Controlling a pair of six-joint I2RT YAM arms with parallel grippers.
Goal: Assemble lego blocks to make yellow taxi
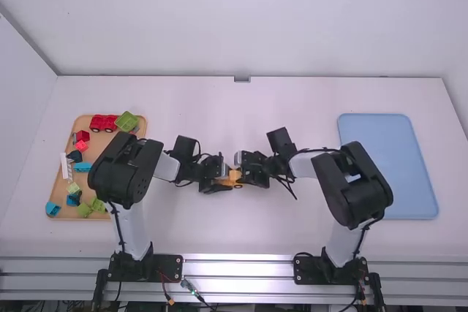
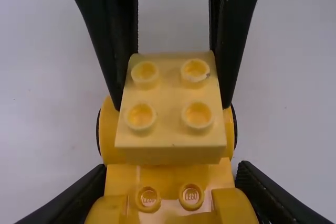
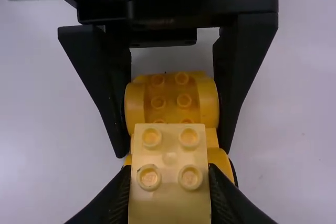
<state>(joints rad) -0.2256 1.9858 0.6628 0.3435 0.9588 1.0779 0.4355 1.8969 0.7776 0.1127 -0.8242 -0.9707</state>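
Jaws closed—left gripper [image 1: 222, 181] on deeper yellow base [image 2: 170, 176], right gripper [image 1: 244, 174] on yellow block [image 3: 169, 203]—arms bent inward, facing.

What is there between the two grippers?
Between the left gripper and the right gripper are the yellow base and the pale block; both wrist views show it.

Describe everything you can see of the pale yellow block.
The pale yellow block is a boxy, plastic-looking piece with four round studs in a two-by-two square on its upper face; one stud's rim carries a small whitish mark. It is studs up, with the right gripper shut on two opposite sides. It lies over part of the deeper yellow wheeled base; whether it is pressed on or just above, I cannot tell.
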